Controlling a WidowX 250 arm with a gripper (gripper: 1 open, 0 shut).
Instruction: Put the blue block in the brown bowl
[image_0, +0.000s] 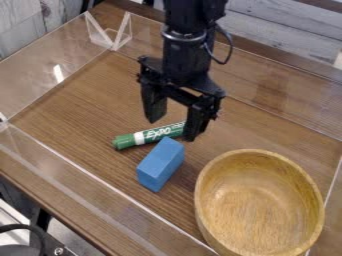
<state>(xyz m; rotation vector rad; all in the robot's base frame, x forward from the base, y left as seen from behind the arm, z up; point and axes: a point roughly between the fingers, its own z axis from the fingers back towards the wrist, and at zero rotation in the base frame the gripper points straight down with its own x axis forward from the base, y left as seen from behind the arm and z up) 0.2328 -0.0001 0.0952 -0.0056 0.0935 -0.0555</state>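
We are at the approach, we judge; our gripper (177, 112) stands wide open with nothing in its hold, at twelve o'clock of the blue block (162, 164); the brown bowl (259, 205) sits at four o'clock of the block; next we need to come toward six o'clock, straddle the block and close

brown wooden worktop (67, 112), with visible plank seams and grain. paler, shinier band along the near left side. dark gap past the upper left corner, with a small clear frame (112, 27) standing near the back edge. black cable (30, 232) curling at the lower left, over a dark area. soft, even light, with faint sheen on the wood.
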